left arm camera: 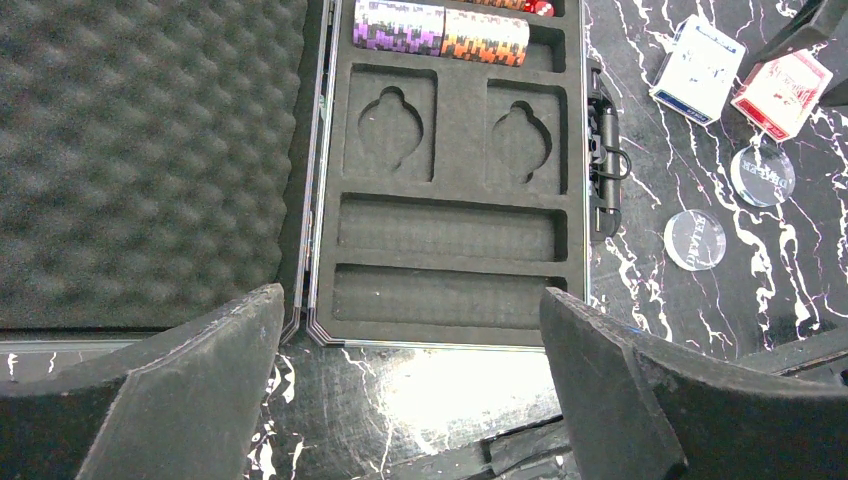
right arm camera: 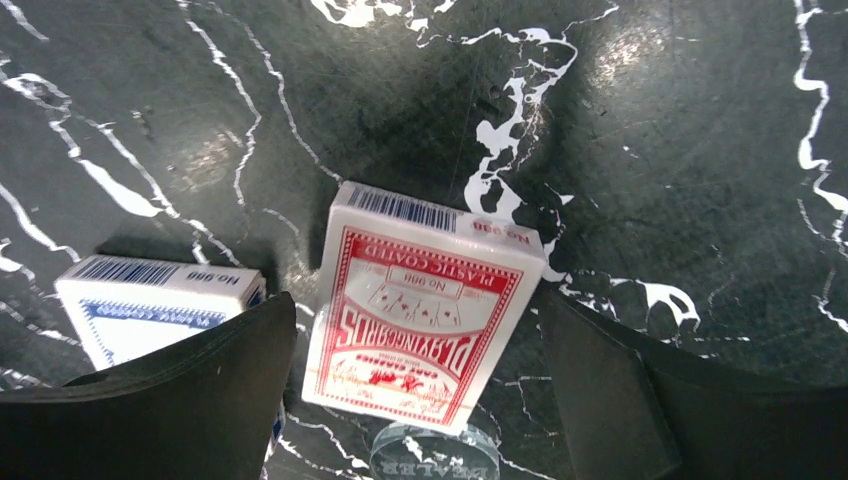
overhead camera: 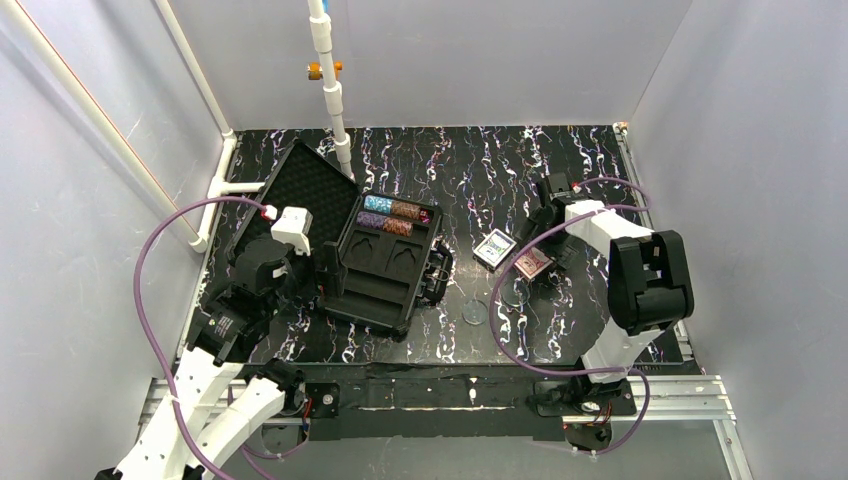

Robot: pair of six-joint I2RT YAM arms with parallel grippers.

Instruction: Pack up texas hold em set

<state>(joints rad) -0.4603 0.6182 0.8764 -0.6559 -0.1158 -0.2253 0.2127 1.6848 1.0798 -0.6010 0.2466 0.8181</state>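
Note:
The black case lies open at the table's left, its foam-lined lid (overhead camera: pixel 303 190) laid back and its moulded tray (overhead camera: pixel 385 280) beside it. Teal, purple and brown chip stacks (overhead camera: pixel 390 215) fill the tray's far slots; the card pockets and near slots are bare (left arm camera: pixel 445 230). My left gripper (overhead camera: pixel 328 275) is open and empty over the tray's left edge (left arm camera: pixel 412 298). My right gripper (right arm camera: pixel 418 300) is open with a finger on each side of the red deck (right arm camera: pixel 430 265), not touching it. The blue deck (right arm camera: pixel 160 300) lies just left of it. A clear dealer disc (right arm camera: pixel 432 458) lies just in front of the red deck's near end.
A second clear disc (overhead camera: pixel 475 313) lies on the black marbled table (overhead camera: pixel 480 170) between the case and the decks. The case's handle (left arm camera: pixel 607 160) faces the decks. A white pipe (overhead camera: pixel 335 100) stands behind the lid. Grey walls close in the sides and back.

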